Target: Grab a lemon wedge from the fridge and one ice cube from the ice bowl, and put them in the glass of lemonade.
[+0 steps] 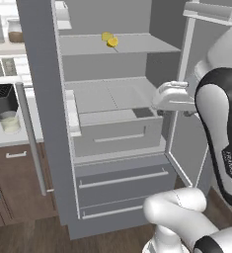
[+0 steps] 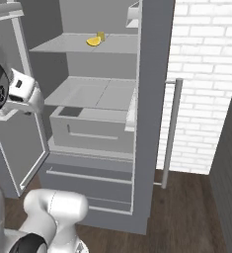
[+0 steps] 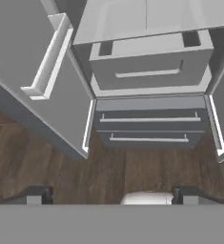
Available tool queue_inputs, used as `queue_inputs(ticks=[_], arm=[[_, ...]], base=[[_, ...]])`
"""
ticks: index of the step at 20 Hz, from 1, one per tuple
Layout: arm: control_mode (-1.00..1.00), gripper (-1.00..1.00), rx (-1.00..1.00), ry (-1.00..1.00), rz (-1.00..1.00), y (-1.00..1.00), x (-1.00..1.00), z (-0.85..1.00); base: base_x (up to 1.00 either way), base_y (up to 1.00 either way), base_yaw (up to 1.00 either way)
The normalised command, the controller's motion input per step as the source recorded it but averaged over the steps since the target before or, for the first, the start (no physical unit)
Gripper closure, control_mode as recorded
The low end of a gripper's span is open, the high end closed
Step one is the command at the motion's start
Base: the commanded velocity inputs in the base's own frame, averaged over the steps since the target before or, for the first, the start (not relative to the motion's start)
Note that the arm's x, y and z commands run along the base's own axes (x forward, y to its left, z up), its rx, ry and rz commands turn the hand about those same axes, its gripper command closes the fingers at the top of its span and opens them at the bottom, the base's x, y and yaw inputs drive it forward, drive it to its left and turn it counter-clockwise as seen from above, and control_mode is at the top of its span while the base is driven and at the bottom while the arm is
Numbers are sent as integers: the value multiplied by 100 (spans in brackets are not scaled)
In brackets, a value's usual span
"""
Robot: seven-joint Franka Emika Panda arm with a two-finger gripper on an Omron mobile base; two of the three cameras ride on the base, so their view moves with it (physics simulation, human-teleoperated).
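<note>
The grey fridge [image 1: 38,74] [image 2: 152,74] stands with both upper doors swung open. On its upper shelf lies the yellow lemon wedge [image 1: 112,42] [image 2: 93,41], with a second small yellow piece [image 1: 106,35] [image 2: 101,35] just behind it. My gripper [image 1: 162,101] [image 2: 33,105] hovers in front of the open compartment by the right-hand door, well below that shelf and apart from the wedge. In the hand view my gripper [image 3: 112,196] is open with nothing between its tips, looking down at the two lower drawers [image 3: 149,128]. The glass of lemonade [image 1: 10,122] sits on the counter at left. The ice bowl is out of view.
A black toaster [image 1: 1,101] stands beside the glass, above brown cabinets [image 1: 19,183]. A pushed-in crisper drawer [image 1: 115,131] sits inside the fridge. The open doors [image 1: 184,123] [image 2: 11,148] flank my hand. A white brick wall [image 2: 206,74] lies right of the fridge.
</note>
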Motion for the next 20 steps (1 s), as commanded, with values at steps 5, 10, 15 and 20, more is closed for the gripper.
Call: queue_inputs(ticks=[5,10,15,20], arm=[[-100,-100,-20,-7,-22,-67,22,-93],[-100,-100,0,-26,-9,-37,2,-54],[-100,-100,-1,-15,-6,-9,-5,-10],[-100,-100,-4,-1,-13,-9,5,4]], base=[[0,0,0],[0,0,0],[0,0,0],[0,0,0]])
